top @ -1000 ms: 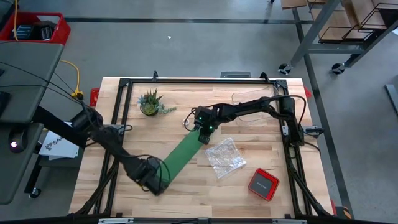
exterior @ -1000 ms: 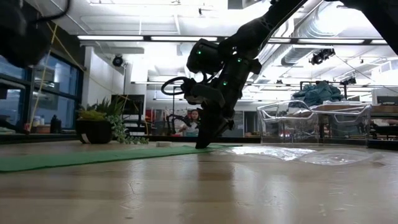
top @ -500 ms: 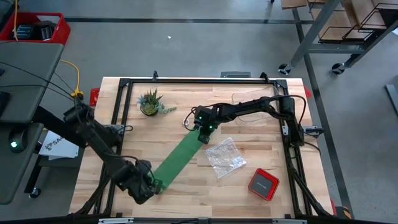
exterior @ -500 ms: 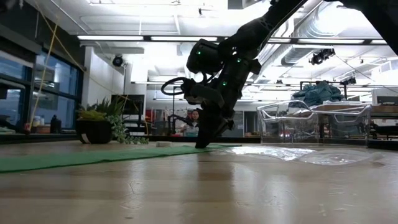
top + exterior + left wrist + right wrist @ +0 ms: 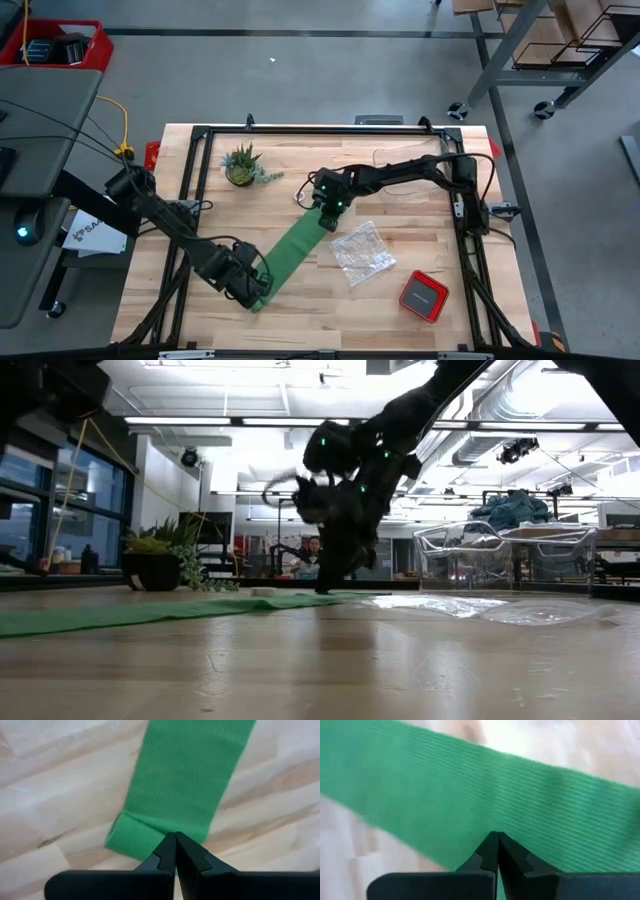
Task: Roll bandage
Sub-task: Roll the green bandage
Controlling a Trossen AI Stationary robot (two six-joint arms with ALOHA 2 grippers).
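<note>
The bright green bandage [image 5: 295, 250] lies as a long flat strip slanting across the table, from the middle toward the near left. It also shows in the low view [image 5: 150, 610]. Its near end is folded over in a short flap [image 5: 131, 841]. My left gripper [image 5: 250, 287] is shut at that near end. My right gripper [image 5: 328, 212] is shut and points down on the strip's far end, as the low view [image 5: 328, 592] shows too. My left gripper's shut fingertips [image 5: 175, 842] are at the bandage's near end [image 5: 187, 827], by the folded flap. I cannot tell whether a layer is caught between the fingers. The strip lies flat on the table. My right gripper is lifting its shut fingertips [image 5: 496, 842] just off the bandage's far end [image 5: 495, 820], and the strip lies flat on the table beneath them.
A small potted plant [image 5: 241, 165] stands at the far left. A crinkly clear plastic bag [image 5: 361, 250] lies right of the strip, and a red box [image 5: 423, 296] sits at the near right. A clear container [image 5: 490, 555] stands at the far right.
My left gripper has gone toward the table's near left corner and come back toward the right, staying at the bandage's near end. That end has shifted with it while the far end has stayed under my right gripper. My right gripper has turned a little and lifted slightly.
</note>
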